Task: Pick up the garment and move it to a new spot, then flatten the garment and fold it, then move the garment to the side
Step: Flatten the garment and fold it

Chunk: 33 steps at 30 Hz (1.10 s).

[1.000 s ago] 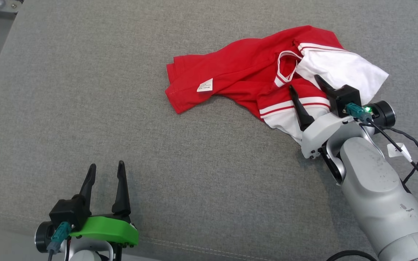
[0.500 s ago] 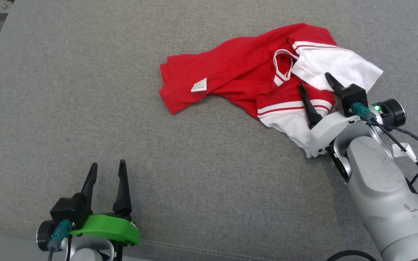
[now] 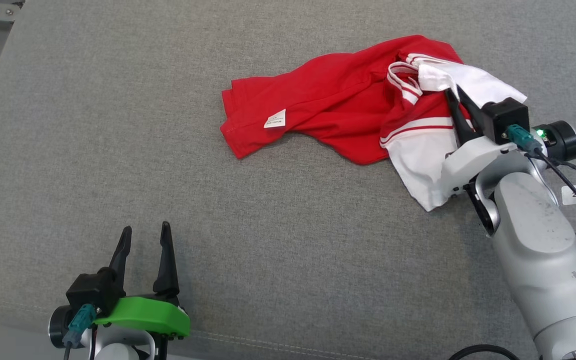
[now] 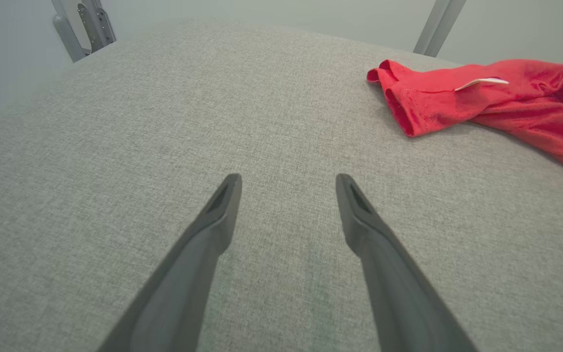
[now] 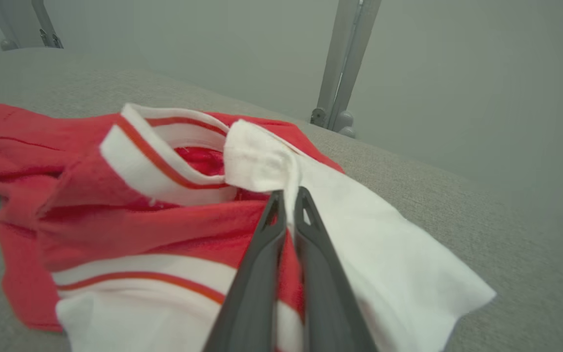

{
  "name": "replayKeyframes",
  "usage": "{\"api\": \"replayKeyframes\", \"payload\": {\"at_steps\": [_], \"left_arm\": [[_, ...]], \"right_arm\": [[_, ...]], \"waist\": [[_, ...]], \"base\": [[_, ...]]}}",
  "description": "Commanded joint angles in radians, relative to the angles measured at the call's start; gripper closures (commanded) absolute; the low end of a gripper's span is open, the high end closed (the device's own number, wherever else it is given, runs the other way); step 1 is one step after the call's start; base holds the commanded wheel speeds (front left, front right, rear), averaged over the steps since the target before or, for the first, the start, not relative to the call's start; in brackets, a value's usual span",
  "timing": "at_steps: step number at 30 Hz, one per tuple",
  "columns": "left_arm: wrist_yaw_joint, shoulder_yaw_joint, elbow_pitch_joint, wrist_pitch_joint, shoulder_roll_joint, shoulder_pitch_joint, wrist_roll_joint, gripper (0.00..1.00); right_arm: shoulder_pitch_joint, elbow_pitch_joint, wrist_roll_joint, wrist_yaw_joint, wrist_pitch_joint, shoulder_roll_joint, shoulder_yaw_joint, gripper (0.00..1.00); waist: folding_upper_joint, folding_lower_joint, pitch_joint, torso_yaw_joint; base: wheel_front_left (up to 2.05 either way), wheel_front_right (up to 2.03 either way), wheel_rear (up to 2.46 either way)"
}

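- Red and white crumpled cloth garment lies on the grey woven-fabric surface, at about one o'clock in the head view.
- At two o'clock, the right gripper has just pinched closed. A second ago its two long dark fingers stood spread over the cloth; now they clamp a white fold beside the striped collar band.
- The white panel has since gathered up towards those fingers. The red end with its small white label lies flat on the surface at nine o'clock from the grip.
- In the right wrist view, a ridge of white cloth stands squeezed between the right gripper fingers.
- At seven o'clock, well apart from the garment, the left gripper has its fingers spread and holds nothing.
- The grasp looks made, so lifting to a new spot can likely begin; flattening and folding remain.
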Motion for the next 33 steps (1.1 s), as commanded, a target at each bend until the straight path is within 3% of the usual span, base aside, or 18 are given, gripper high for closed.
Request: {"api": "replayKeyframes", "payload": {"at_steps": [1, 8, 12, 13, 14, 19, 23, 27, 33], "left_arm": [[-0.004, 0.0, -0.005, 0.001, 0.002, 0.002, 0.005, 0.0], [-0.01, -0.015, 0.0, 0.001, 0.002, 0.007, 0.002, 0.0], [-0.02, -0.029, 0.011, 0.001, 0.002, -0.012, 0.002, 0.0], [-0.024, -0.035, 0.013, 0.001, 0.002, -0.019, 0.003, 0.0], [-0.026, -0.047, 0.018, 0.001, 0.002, -0.028, 0.004, 0.0], [-0.014, -0.067, 0.024, 0.001, 0.002, -0.025, -0.008, 0.0], [-0.007, -0.06, 0.03, 0.001, 0.002, -0.004, -0.011, 0.0], [-0.007, -0.049, 0.033, 0.001, 0.002, 0.008, -0.01, 0.0], [-0.016, -0.044, 0.031, 0.001, 0.002, -0.001, 0.012, 0.0]], "right_arm": [[-0.004, -0.017, 0.012, -0.002, -0.003, -0.01, -0.009, 1.0], [-0.019, -0.06, 0.087, -0.002, -0.003, -0.046, -0.079, 0.98], [-0.094, 0.015, 0.079, -0.002, 0.007, -0.109, -0.126, 0.97], [-0.119, 0.044, 0.08, -0.002, 0.014, -0.123, -0.149, 0.81], [-0.166, 0.102, 0.056, -0.002, 0.028, -0.159, -0.225, 0.0], [-0.235, 0.178, -0.037, -0.001, 0.013, -0.18, -0.462, 0.0], [-0.222, 0.175, -0.09, -0.001, 0.001, -0.145, -0.517, 0.0], [-0.175, 0.123, -0.094, -0.001, -0.002, -0.073, -0.475, 0.0], [-0.042, -0.001, 0.011, -0.001, -0.002, 0.002, -0.3, 0.0]], "waist": [[0.0, -0.0001, -0.003, -0.004], [0.0, -0.0001, -0.009, -0.004], [0.0, -0.0001, 0.013, 0.022], [0.0, -0.0001, 0.019, 0.031], [0.0, -0.0001, 0.03, 0.049], [0.0, -0.0001, 0.029, 0.078], [0.0, -0.0001, 0.009, 0.066], [0.0, -0.0001, -0.02, 0.027], [0.0, -0.0001, -0.066, -0.032]], "base": [[0.0, 0.0, 0.0], [0.0, 0.0, 0.0], [0.0, 0.0, 0.0], [0.0, 0.0, 0.0], [0.0, 0.0, 0.0], [0.0, 0.0, 0.0], [0.0, 0.0, 0.0], [0.0, 0.0, 0.0], [0.0, 0.0, 0.0]]}}
